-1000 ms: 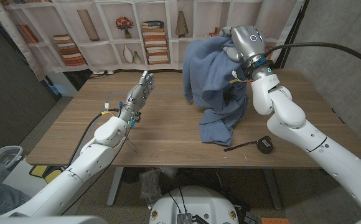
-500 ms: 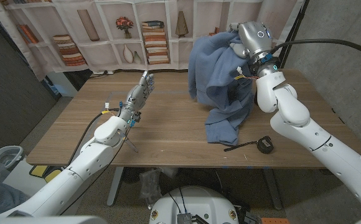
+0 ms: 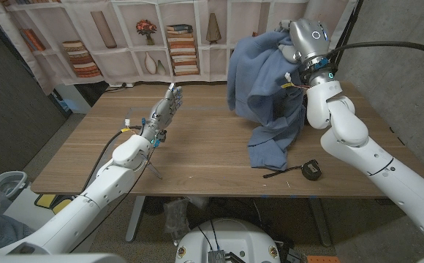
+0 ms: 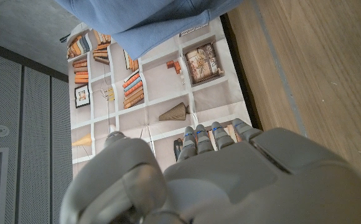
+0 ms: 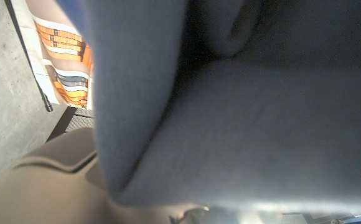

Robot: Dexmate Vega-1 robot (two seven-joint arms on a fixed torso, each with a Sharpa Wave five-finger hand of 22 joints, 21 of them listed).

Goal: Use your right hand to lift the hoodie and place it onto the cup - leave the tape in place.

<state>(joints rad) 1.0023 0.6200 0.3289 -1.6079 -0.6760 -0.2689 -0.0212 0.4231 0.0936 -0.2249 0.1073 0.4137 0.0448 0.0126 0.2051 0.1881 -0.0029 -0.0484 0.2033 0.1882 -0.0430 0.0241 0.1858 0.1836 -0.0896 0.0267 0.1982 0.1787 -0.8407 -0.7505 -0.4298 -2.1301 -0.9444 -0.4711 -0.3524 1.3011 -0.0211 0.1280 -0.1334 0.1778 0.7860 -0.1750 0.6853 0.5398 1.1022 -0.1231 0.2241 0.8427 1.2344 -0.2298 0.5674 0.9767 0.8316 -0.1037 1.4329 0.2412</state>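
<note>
My right hand [image 3: 291, 52] grips the blue hoodie [image 3: 267, 88] by its upper part and holds it up over the table's far right. The cloth hangs in folds, and its lower end lies on the wood. Only the fingertips of that hand are buried in the fabric. Up close in the right wrist view, the hoodie [image 5: 261, 124] is dark cloth. A black tape measure [image 3: 311, 169] with a short pulled-out strip lies near the front edge, just right of the hoodie's hem. My left hand [image 3: 164, 109] stands upright over the table's left middle, fingers straight, holding nothing.
A wooden table [image 3: 197, 146] carries the things. Behind it hangs a backdrop printed with bookshelves [image 3: 146, 44], and a grey wall [image 3: 395, 66] stands at the right. In the left wrist view, the hoodie [image 4: 149, 18] hangs past my left hand [image 4: 230, 180].
My right hand has carried the hoodie to the right and a little higher, and the trailing hem has slid right across the table toward the tape measure. The left hand has stayed still.
</note>
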